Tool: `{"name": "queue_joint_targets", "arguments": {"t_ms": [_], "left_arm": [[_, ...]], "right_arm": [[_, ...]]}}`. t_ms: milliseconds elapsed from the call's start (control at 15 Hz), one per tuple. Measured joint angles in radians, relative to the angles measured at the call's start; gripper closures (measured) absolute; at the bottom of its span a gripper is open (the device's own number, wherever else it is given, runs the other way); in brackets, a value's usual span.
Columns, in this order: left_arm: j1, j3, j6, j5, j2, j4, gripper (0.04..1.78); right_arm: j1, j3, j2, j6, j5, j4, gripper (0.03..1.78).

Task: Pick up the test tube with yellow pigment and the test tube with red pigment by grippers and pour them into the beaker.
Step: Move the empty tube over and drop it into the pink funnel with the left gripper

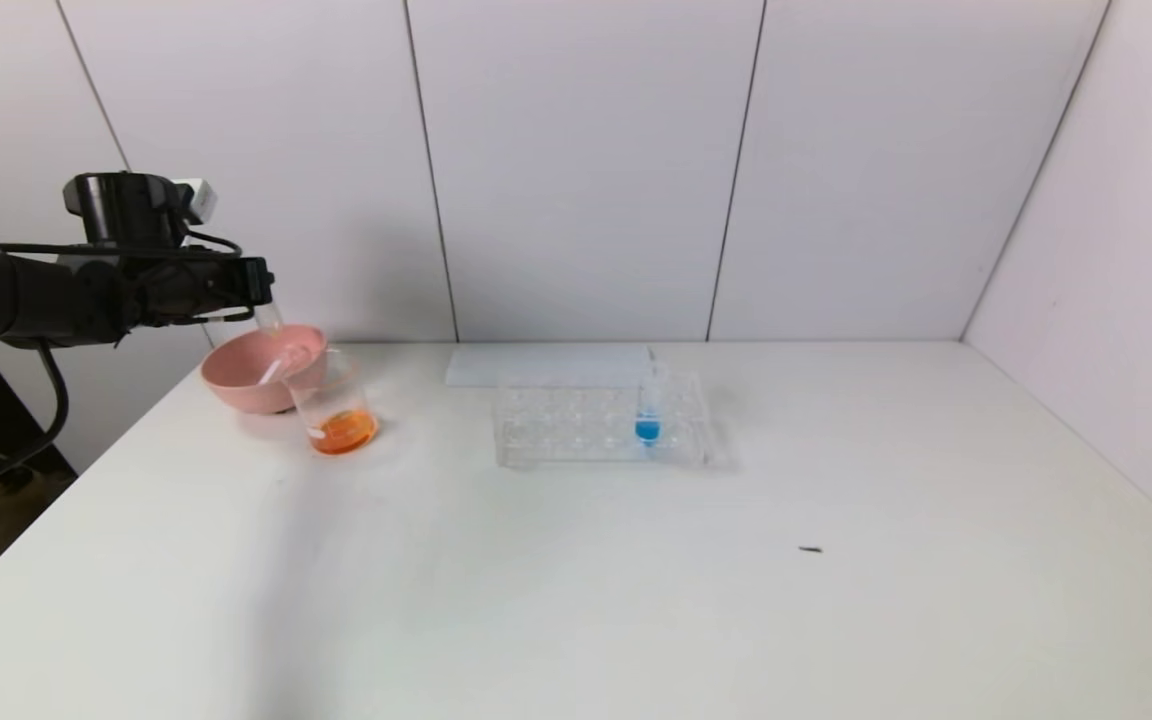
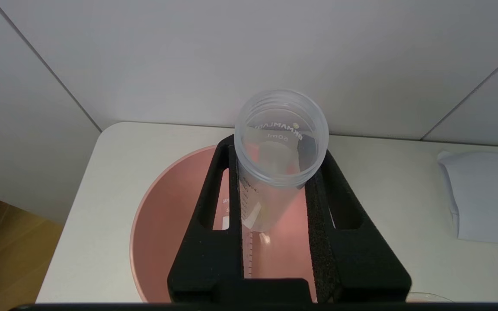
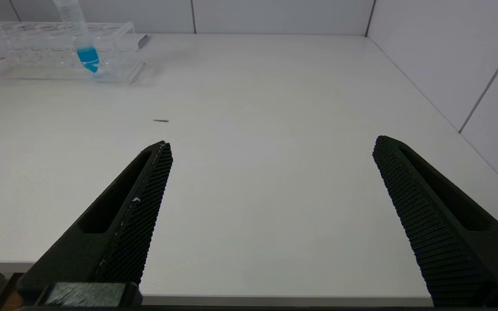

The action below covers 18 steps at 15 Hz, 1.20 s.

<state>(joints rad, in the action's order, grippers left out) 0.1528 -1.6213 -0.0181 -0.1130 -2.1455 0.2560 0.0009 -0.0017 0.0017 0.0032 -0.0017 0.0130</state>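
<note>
My left gripper hangs above the pink bowl at the table's far left, shut on a clear test tube. In the left wrist view that tube stands open mouth up between the jaws of the left gripper. It looks empty, with a faint yellow trace near its tip. A second clear tube lies inside the bowl. The beaker stands beside the bowl with orange liquid at its bottom. No tube shows yellow or red liquid. My right gripper is open over bare table near the front edge.
A clear tube rack stands mid-table and holds a tube with blue liquid. A white sheet lies behind it. A small dark speck sits on the table to the right. Walls close in behind and on the right.
</note>
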Motion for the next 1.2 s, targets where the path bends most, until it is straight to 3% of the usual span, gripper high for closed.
{"name": "queue_joint_targets", "arguments": {"t_ms": [1200], "left_arm": [[0.063, -0.065, 0.008, -0.015, -0.148, -0.013, 1.38]], "right_arm": [[0.000, 0.000, 0.000, 0.000, 0.000, 0.000, 0.11]]}}
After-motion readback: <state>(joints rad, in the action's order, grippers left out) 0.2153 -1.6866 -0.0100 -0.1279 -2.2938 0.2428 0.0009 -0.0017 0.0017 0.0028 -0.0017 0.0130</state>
